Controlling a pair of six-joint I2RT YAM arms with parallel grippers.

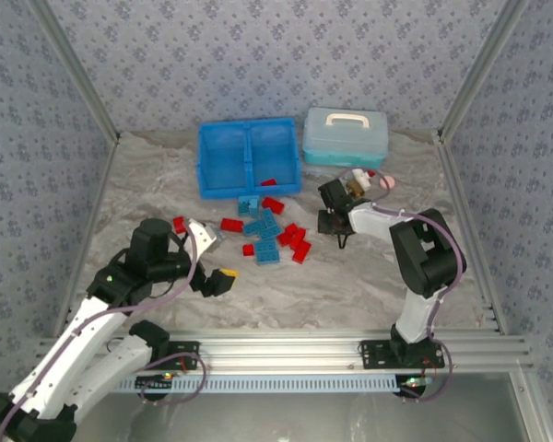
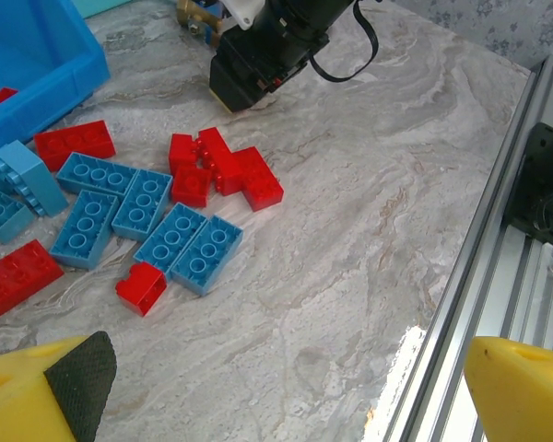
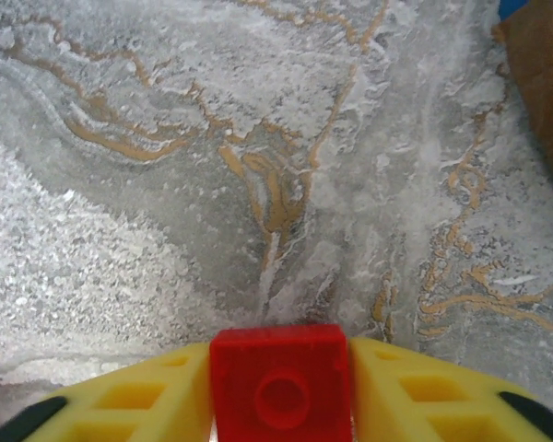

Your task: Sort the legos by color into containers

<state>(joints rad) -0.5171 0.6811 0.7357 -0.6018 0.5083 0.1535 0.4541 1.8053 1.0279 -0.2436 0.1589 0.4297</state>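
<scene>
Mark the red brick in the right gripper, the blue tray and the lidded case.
red brick (image 3: pixel 279 387): right wrist view, on its studded face.
blue tray (image 1: pixel 249 155): top external view, on its middle wall.
lidded case (image 1: pixel 346 134): top external view, on its lid.

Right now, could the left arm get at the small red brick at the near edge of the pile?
Probably yes. The left pincer stands wide open, and the small red brick lies on bare table just ahead of it, nothing between. The right pincer, gripping another red brick, is beyond the pile.
</scene>
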